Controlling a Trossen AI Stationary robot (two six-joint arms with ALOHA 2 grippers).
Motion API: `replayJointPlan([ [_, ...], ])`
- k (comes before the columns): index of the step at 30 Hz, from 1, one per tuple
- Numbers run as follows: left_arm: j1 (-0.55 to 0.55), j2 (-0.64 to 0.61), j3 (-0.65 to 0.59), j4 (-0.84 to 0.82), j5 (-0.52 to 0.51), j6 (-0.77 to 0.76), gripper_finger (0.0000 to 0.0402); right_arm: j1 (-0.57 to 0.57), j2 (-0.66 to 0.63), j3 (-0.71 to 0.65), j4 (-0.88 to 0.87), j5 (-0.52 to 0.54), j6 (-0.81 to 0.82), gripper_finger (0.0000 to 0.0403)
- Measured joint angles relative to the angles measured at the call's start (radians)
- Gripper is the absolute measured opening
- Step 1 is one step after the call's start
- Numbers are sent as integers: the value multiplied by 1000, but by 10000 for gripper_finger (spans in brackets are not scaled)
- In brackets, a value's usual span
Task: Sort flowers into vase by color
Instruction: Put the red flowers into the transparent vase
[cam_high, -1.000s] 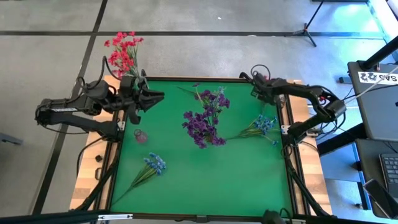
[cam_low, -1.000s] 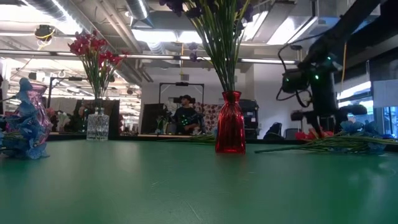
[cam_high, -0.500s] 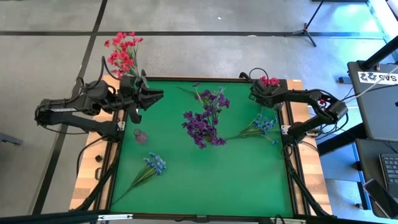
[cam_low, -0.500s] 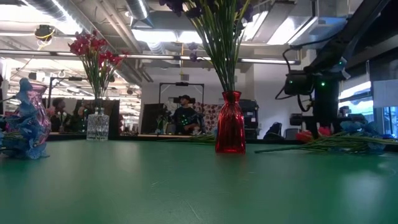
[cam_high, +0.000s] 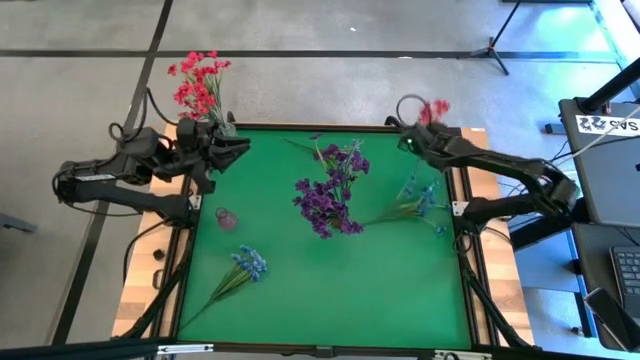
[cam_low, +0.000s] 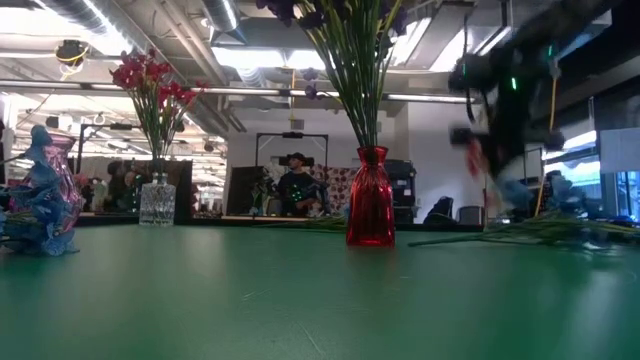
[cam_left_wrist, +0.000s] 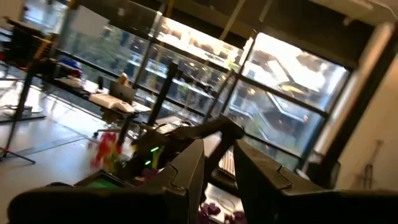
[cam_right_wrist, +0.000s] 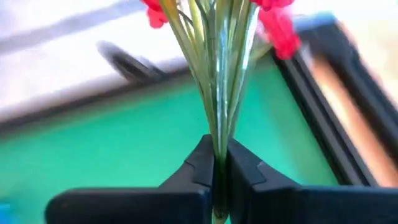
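We see the green tabletop (cam_high: 330, 290) partly sorted, so we judge the job to be about midway. Largest is the purple bunch (cam_high: 330, 190), standing in a red vase (cam_low: 370, 210) near the middle. Next comes the red-pink bunch (cam_high: 198, 82), set in a clear vase (cam_low: 156, 203) at the far left corner. A third, pinkish vase (cam_high: 226, 218) stands toward the left with nothing in it that we can make out from above. Three vases, then, and two filled. Left to do: two light-blue sprigs lie loose, one (cam_high: 420, 200) by the right edge, one (cam_high: 245, 265) toward the near left. A single red-pink sprig (cam_right_wrist: 214, 74) is up off the tabletop at the far right corner, its stems clamped in the right pincer (cam_right_wrist: 217, 163), which is closed tight on them; we judge it bound for the clear vase. The left pincer (cam_high: 232, 150) waits by that vase at the far left corner, its fingers a little apart and holding nothing.
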Motion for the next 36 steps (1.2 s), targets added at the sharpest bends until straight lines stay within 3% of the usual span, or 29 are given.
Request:
replayJointPlan([
  [6,0,-18,0,-21,-57,-27,85,101,-131,205,-7,131,-183,15],
  [10,0,-17,0,-67,-97,-48,93,181,-157,390,30,128,-400,7],
  [14,0,2,0,-116,-151,-82,127,263,-135,583,33,100,-583,8],
  [18,1,34,0,-69,-174,-86,162,306,-104,723,46,-49,-702,6],
  [21,1,63,1,39,-114,-86,180,337,-81,796,100,-191,-741,7],
  [28,0,162,1,245,-64,-89,194,399,-20,873,244,-497,-746,5],
  [36,1,289,14,393,-39,-99,211,467,65,879,436,-679,-714,4],
])
